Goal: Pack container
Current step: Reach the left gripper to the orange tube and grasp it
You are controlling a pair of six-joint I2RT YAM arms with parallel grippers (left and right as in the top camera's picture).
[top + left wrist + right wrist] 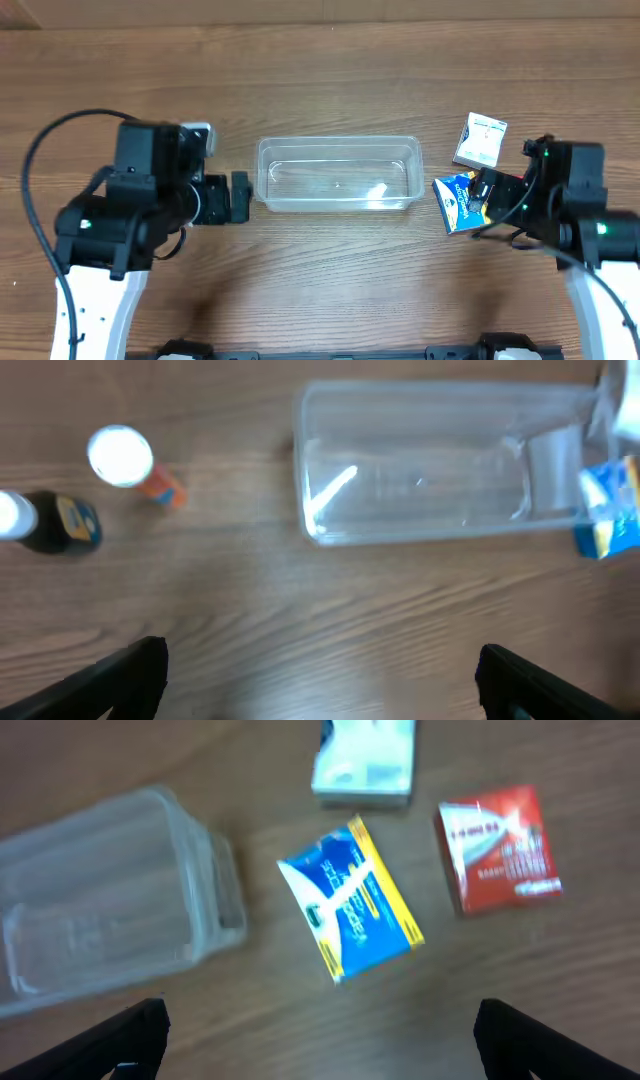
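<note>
The clear plastic container (pixel 337 150) stands empty at the table's middle. It also shows in the left wrist view (pixel 310 520) and the right wrist view (pixel 215 890). My left gripper (pixel 240 197) is open and empty just left of the container; in its wrist view (pixel 320 680) only bare wood lies between the fingers. My right gripper (pixel 484 192) is open and empty (pixel 320 1040), just right of a blue packet (pixel 455 203) that lies flat beside the container's right end (pixel 350 900).
A white box (pixel 480 140) (pixel 362 760) lies behind the blue packet. A red box (pixel 498 845) lies right of it, hidden under my right arm from above. Two small bottles, one orange with a white cap (pixel 130 465) and one dark (pixel 55 525), stand left of the container.
</note>
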